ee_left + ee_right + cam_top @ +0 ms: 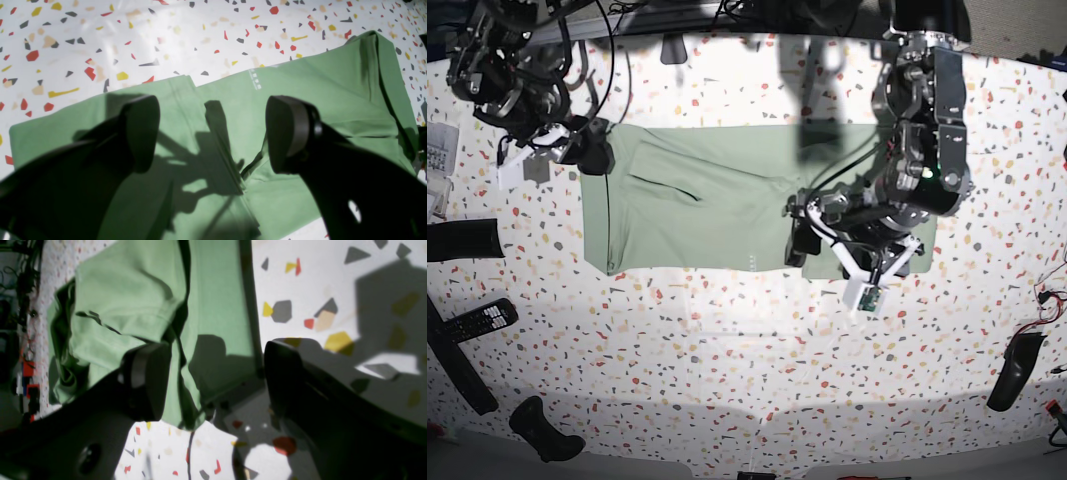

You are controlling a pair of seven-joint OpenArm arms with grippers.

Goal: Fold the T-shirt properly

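Observation:
The pale green T-shirt [717,200] lies spread flat across the speckled table [727,350], partly folded, with creases near its left end. My left gripper [213,133] is open and empty, hovering well above the shirt [233,100] beside a folded seam; in the base view it [799,232] is over the shirt's right-hand part near the front hem. My right gripper [213,380] is open, with the shirt's [133,306] edge lying between its fingers; in the base view it [592,150] is at the shirt's far left corner.
A black remote [472,320] and a dark bar [462,240] lie at the left edge. A black handle-like object [547,430] lies at the front left and another [1012,370] at the right. Cables hang along the back edge [677,20].

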